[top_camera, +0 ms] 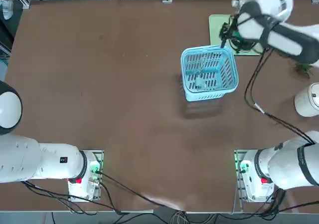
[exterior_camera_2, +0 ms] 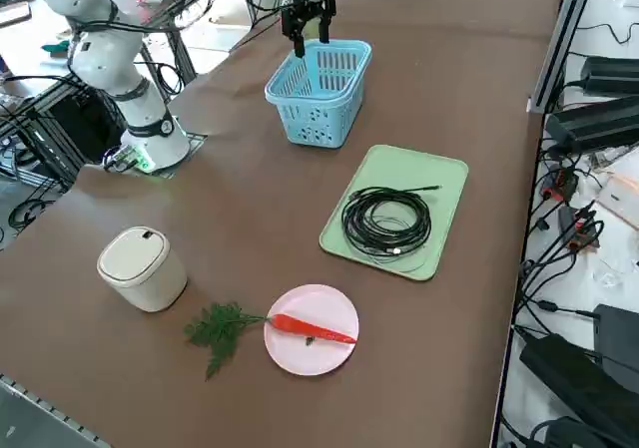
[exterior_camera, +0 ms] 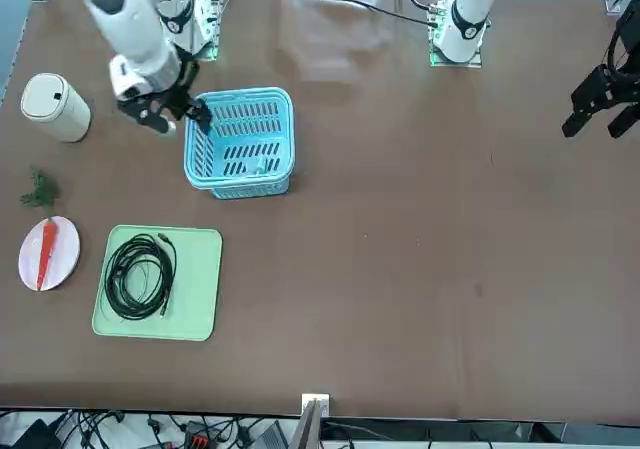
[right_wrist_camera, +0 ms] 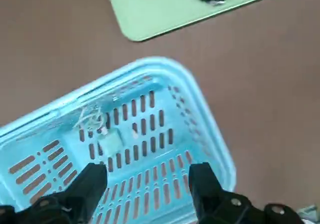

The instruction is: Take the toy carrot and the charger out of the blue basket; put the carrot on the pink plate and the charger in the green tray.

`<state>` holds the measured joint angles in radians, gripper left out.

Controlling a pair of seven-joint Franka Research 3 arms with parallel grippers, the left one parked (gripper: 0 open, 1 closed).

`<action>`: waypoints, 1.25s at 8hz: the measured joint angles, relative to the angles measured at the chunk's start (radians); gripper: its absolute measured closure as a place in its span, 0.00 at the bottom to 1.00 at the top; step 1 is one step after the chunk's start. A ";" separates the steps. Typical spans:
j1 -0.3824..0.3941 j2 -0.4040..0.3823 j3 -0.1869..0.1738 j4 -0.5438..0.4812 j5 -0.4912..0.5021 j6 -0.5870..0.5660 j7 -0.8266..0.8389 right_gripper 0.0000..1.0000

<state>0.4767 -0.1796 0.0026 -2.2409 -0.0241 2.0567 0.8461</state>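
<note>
We see a slatted glossy plastic blue basket (exterior_camera_2: 319,89), a smooth matt green tray (exterior_camera_2: 444,184) and a matt brown table (exterior_camera_2: 250,209).

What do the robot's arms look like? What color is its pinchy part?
The right arm is smooth, rounded and white, with dark bands at some joints and a black cable trailing along it. Its base has red and green bits. The right tool is black, with two chunky fingers. The other arm looks the same.
</note>
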 joint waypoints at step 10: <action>0.072 0.198 0.079 -0.080 -0.098 0.322 -0.131 0.00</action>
<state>0.5489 0.0179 0.0817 -2.3207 -0.1221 2.3784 0.7151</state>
